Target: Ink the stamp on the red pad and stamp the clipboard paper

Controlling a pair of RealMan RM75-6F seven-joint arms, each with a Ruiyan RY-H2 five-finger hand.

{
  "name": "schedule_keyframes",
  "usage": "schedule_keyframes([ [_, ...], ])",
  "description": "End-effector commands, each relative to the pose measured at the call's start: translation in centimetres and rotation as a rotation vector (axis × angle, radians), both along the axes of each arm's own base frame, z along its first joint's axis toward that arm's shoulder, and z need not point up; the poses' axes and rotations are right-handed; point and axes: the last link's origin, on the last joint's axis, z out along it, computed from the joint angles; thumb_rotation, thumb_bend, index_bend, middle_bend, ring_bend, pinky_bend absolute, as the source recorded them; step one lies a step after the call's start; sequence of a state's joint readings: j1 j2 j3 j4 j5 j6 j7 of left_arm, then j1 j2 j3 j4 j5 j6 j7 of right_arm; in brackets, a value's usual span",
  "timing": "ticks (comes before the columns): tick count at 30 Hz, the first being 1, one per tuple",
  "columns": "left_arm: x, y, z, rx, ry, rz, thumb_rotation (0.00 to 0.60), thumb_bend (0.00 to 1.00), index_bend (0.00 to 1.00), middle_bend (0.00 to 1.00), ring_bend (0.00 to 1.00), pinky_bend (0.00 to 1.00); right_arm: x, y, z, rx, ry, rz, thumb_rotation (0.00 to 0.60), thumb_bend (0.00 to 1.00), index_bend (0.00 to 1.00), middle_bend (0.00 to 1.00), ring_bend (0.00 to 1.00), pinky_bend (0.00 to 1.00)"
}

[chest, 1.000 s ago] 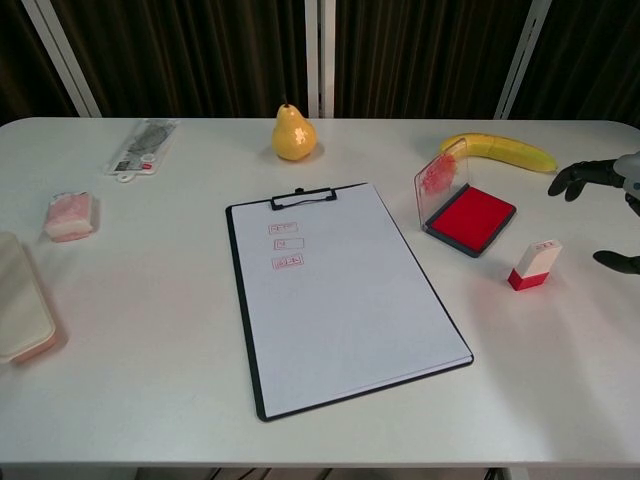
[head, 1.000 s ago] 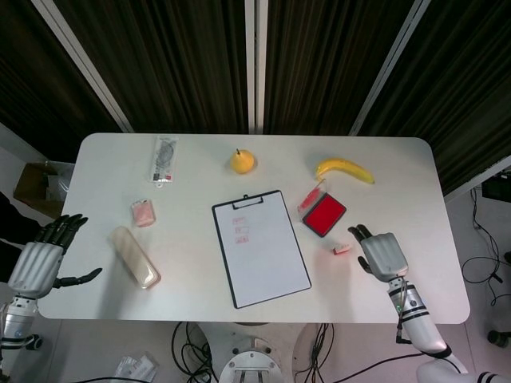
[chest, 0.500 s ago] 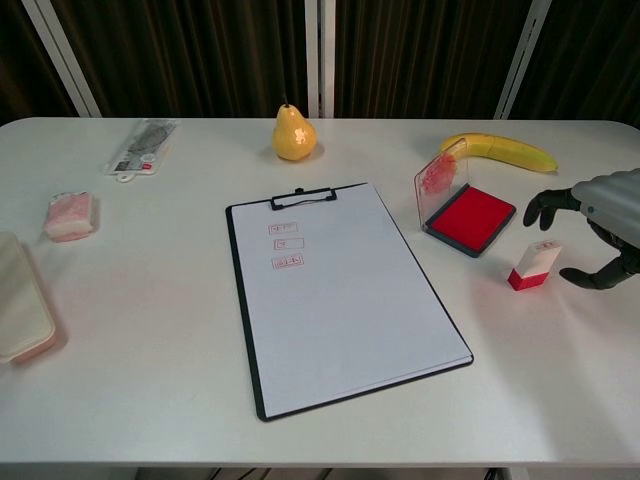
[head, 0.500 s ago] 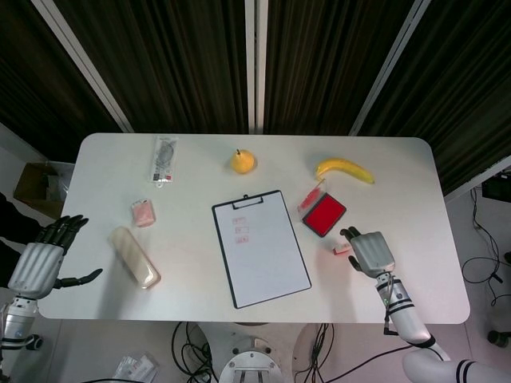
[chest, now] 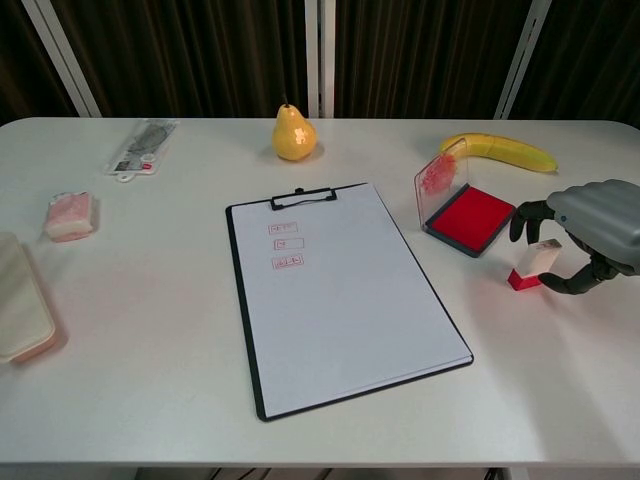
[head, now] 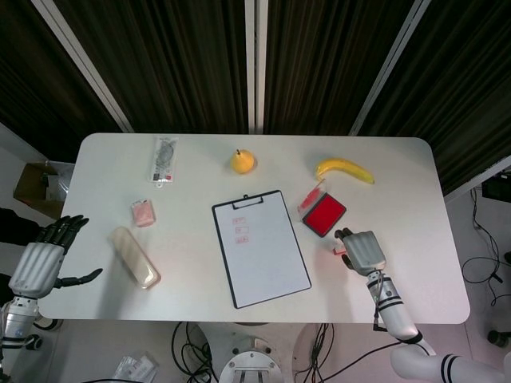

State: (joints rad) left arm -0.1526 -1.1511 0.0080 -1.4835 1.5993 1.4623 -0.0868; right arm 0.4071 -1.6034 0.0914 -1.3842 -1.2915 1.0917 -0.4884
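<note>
A small white stamp with a red base (chest: 533, 264) stands upright on the table, right of the open red ink pad (chest: 470, 219). My right hand (chest: 592, 232) hovers over it, fingers curved behind it and thumb in front, with gaps still showing. In the head view that hand (head: 364, 250) hides most of the stamp (head: 338, 250), just below the ink pad (head: 324, 214). The clipboard (chest: 340, 292) with white paper lies mid-table and carries three small red marks near its clip. My left hand (head: 37, 264) hangs open past the table's left edge, holding nothing.
A pear (chest: 293, 134) and a banana (chest: 500, 150) lie along the far side. A plastic packet (head: 163, 159), a small pink wrapped item (head: 143, 212) and a beige oblong case (head: 134, 256) sit on the left part of the table.
My right hand has moved left to the stamp and now curves around it; earlier it was off to the stamp's right. The stamp and the left hand have not moved.
</note>
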Motion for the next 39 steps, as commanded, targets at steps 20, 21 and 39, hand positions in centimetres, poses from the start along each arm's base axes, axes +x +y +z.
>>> schedule_keyframes([
  [20,-0.43,-0.02,0.06,0.005,0.001,0.008,0.297,0.11,0.10,0.10,0.09,0.19,0.16,-0.27,-0.65,-0.027,0.002,0.004,0.600,0.26,0.48,0.45,0.82,0.90],
  [21,-0.41,-0.02,0.05,0.005,0.000,0.007,0.298,0.11,0.10,0.10,0.09,0.19,0.16,-0.28,-0.66,-0.028,0.002,0.004,0.600,0.26,0.48,0.46,0.82,0.90],
  [39,-0.63,-0.02,0.03,0.003,-0.002,0.013,0.301,0.11,0.10,0.10,0.09,0.19,0.23,-0.49,-0.97,-0.030,0.009,-0.001,0.600,0.32,0.54,0.50,0.82,0.90],
])
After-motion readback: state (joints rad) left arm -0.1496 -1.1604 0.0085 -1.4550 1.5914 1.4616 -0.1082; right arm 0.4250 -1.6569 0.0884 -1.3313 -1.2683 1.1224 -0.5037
